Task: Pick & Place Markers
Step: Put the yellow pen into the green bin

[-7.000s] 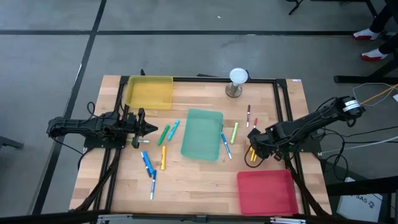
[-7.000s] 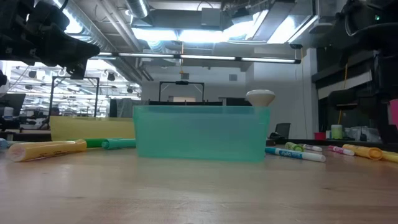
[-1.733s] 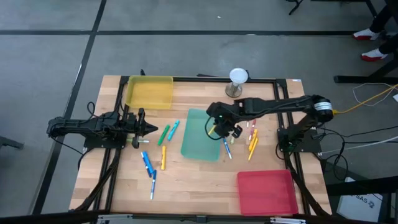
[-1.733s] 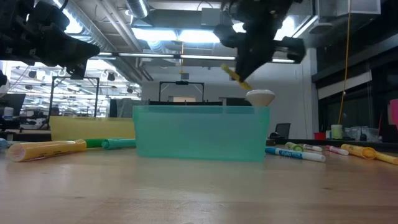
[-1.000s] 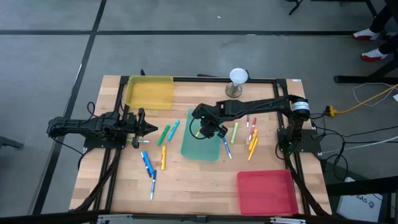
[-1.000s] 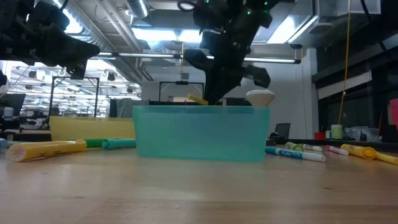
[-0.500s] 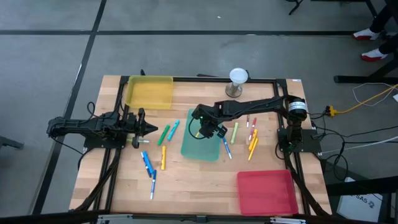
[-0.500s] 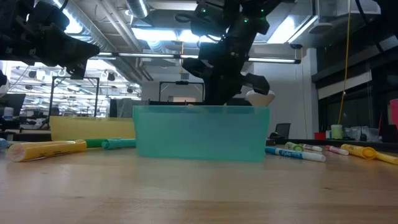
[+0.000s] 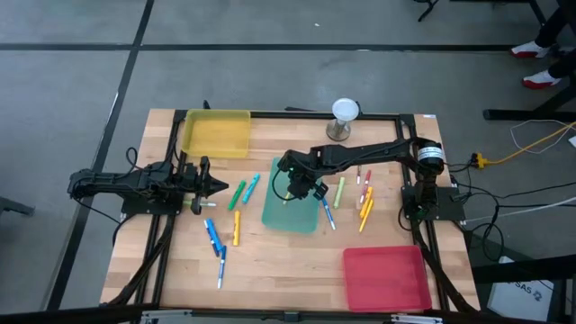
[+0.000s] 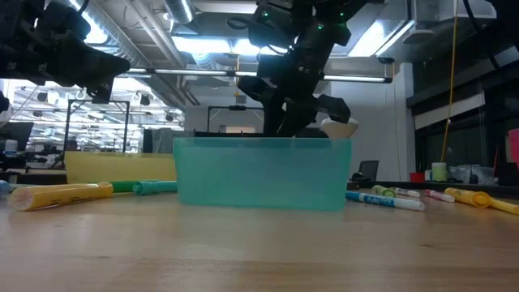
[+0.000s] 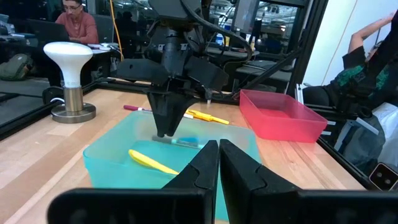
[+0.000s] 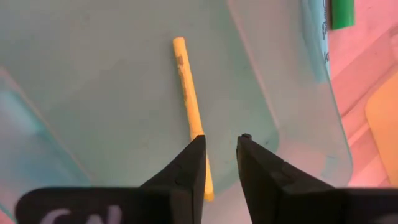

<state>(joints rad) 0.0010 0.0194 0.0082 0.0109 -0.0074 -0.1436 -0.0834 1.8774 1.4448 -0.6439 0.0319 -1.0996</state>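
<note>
A yellow marker [image 12: 188, 93] lies flat on the floor of the teal tray [image 9: 279, 216] in the middle of the table; it also shows in the left wrist view [image 11: 152, 163]. My right gripper [image 12: 217, 144] hangs open over it inside the tray, pointing steeply down [image 9: 290, 193], its fingers above the marker's near end. More markers lie on the wood left of the tray [image 9: 237, 194] [image 9: 212, 236] and right of it [image 9: 339, 191] [image 9: 366, 211]. My left gripper [image 11: 219, 146] waits shut at the table's left [image 9: 220, 187].
A yellow tray [image 9: 216, 132] stands at the far left and a red tray [image 9: 387, 277] at the near right. A white mushroom-shaped lamp [image 9: 344, 117] stands at the far edge. People sit beyond the table in the left wrist view.
My right gripper, hanging over the teal tray, has let go of the yellow marker. A second ago the marker stuck out of its fingers just above the tray's rim; now it lies flat on the tray's floor.
</note>
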